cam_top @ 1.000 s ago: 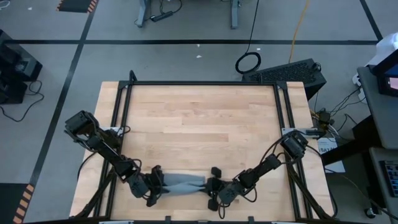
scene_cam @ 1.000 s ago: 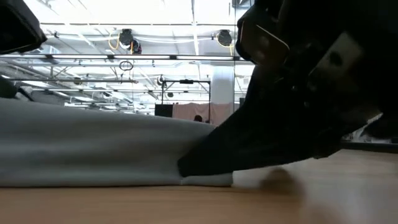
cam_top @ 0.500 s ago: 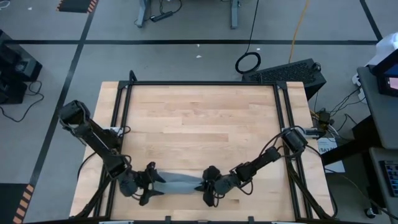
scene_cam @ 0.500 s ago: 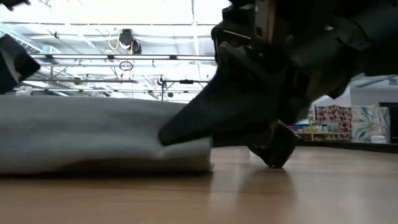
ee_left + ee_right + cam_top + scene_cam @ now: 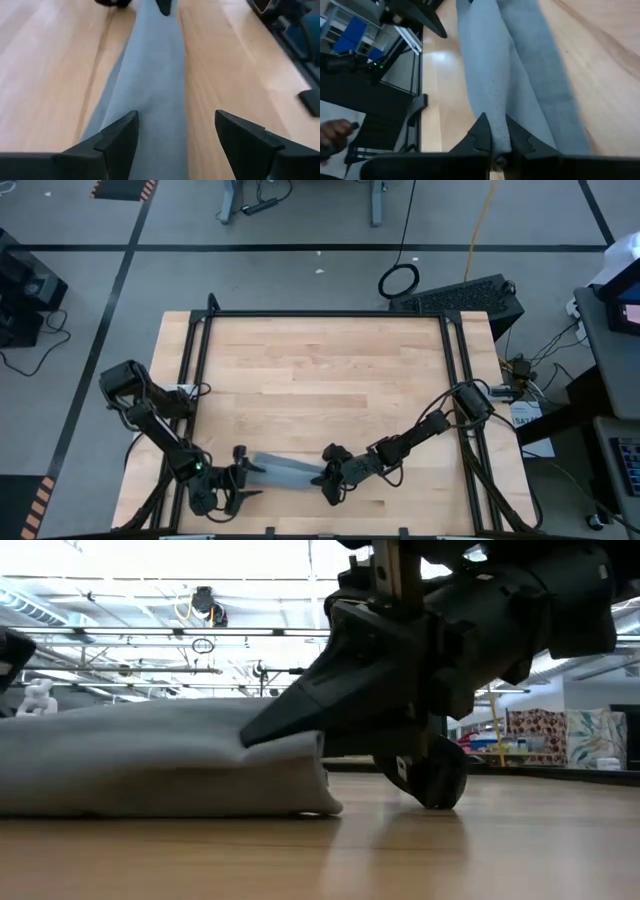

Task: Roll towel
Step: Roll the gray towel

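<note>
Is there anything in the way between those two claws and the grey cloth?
Nothing visible. The towel lies as a narrow folded strip near the table's front edge. The right gripper is already shut on one end of it; the left gripper is open, its fingers astride the other end. The wooden table around them shows nothing else.

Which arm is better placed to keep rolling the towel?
Probably the right. The right gripper has its jaws shut on the towel at its end, while the left gripper sits open astride the other end, holding nothing.

Grey towel (image 5: 285, 470), narrow folded strip
</note>
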Motion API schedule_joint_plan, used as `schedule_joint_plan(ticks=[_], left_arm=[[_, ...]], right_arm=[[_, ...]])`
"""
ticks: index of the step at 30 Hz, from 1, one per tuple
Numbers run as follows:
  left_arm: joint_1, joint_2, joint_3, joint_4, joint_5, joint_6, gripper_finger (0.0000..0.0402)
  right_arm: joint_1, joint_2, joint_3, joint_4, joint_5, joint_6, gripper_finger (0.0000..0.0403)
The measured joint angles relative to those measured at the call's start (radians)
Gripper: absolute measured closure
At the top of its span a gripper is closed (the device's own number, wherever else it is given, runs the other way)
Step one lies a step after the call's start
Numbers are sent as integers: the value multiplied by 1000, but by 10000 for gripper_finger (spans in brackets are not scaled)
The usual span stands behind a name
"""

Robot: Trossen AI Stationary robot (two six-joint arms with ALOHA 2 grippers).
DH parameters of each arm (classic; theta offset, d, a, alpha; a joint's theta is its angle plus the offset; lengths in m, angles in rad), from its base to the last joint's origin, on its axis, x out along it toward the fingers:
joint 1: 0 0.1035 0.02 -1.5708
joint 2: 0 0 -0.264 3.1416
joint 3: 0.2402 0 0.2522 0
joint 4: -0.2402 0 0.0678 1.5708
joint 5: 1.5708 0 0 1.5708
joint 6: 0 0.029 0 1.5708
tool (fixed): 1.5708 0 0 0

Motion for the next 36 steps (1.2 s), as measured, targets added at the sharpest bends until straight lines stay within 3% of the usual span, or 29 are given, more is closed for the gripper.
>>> schedule_joint_plan(ticks=[5,11,14,20,22,24,29,36], left_arm=[[19,51,17,-12,-11,75,136],[65,62,17,-68,60,-26,155],[86,62,18,-72,105,-34,207],[120,58,20,-47,213,-29,366],[127,58,20,-36,244,-27,387],[138,58,20,-22,274,-33,381],[184,58,20,29,404,-60,376],[255,53,17,94,570,-72,392]], right_arm=[[0,2,0,3,-15,30,394],[0,2,0,1,-34,39,393],[1,2,0,1,-35,27,386],[4,-26,-2,-36,-45,-36,345],[4,-53,-4,-93,-46,-52,327],[4,-90,-6,-173,-55,-81,308],[29,-200,-10,-353,-27,-293,262],[147,-215,-5,-242,182,-754,207]])
